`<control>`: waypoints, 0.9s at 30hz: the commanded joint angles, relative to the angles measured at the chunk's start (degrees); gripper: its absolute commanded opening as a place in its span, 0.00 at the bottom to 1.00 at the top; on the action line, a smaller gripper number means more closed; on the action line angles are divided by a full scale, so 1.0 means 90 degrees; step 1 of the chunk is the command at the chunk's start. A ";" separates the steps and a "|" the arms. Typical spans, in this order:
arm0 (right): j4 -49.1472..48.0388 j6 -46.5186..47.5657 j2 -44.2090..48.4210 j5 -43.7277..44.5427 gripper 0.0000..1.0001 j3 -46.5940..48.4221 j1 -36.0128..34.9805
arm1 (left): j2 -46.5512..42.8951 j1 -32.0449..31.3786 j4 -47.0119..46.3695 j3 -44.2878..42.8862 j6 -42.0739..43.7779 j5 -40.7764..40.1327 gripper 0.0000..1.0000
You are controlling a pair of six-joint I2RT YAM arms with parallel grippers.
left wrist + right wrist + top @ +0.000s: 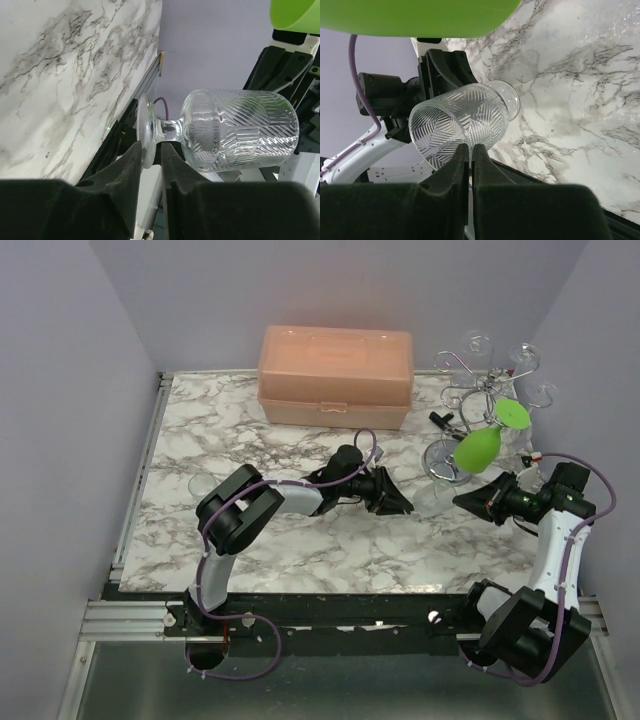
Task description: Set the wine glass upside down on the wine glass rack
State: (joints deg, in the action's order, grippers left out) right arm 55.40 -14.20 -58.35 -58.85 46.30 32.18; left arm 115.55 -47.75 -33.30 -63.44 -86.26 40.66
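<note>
A: Wine glass [240, 130] is off the surface [300, 540]. It lies sideways in the air between the two claws, right of centre, foot to the left and mouth to the right. Why sideways?

B: It reads as a handover. Right claw [470, 150] is pinched almost shut on the bowl's rim and carries the weight. Left claw [151, 149] is narrow, one finger on each side of the foot disc. A sliver of gap shows by the stem, so I can't tell if it bites. My guess is that a hold at the foot would leave the bowl free to go mouth-down.

A: Room to move?

B: It's tight on the right. The wine glass rack [478, 392] stands in the far right corner, walls close by. A green glass [478, 448] hangs from it just over the right claw, and the rack's shiny base sits just beyond the claws. The peach box [335, 375] is far centre, well apart. Bare surface lies left and near, the better side for turning.

A: Risk?

B: The foot is thin and slick, and the green glass is easy to clip on the lift.
</note>
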 commanded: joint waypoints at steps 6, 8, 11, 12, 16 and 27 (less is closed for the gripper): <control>0.0160 -0.0066 0.0145 -0.0450 0.02 0.0155 -0.0039 | -0.0004 -0.0021 -0.0640 0.0163 -0.0024 0.0052 0.00; 0.0223 0.0049 0.0151 -0.0400 0.09 0.0262 -0.0041 | -0.0211 0.0024 -0.0544 0.0344 0.0154 -0.0042 0.00; 0.0344 0.0254 0.0136 -0.0288 0.23 0.0447 -0.0041 | -0.0673 0.0122 0.0057 0.0583 0.0687 -0.0244 0.00; 0.0406 0.0335 0.0122 -0.0275 0.28 0.0494 -0.0041 | -0.0851 0.0179 0.0250 0.0685 0.0875 -0.0325 0.00; 0.0571 0.0618 0.0107 -0.0059 0.55 0.0689 -0.0041 | -0.1459 0.0389 0.0754 0.1115 0.1300 -0.0511 0.00; 0.1479 0.2112 0.0127 0.0232 0.63 0.1718 -0.0040 | -0.2857 0.1180 0.3568 0.0713 0.3372 -0.0741 0.00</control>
State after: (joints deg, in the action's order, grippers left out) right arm 64.79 -0.71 -58.04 -56.64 58.35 32.03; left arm 95.94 -39.03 -14.96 -50.98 -69.56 35.40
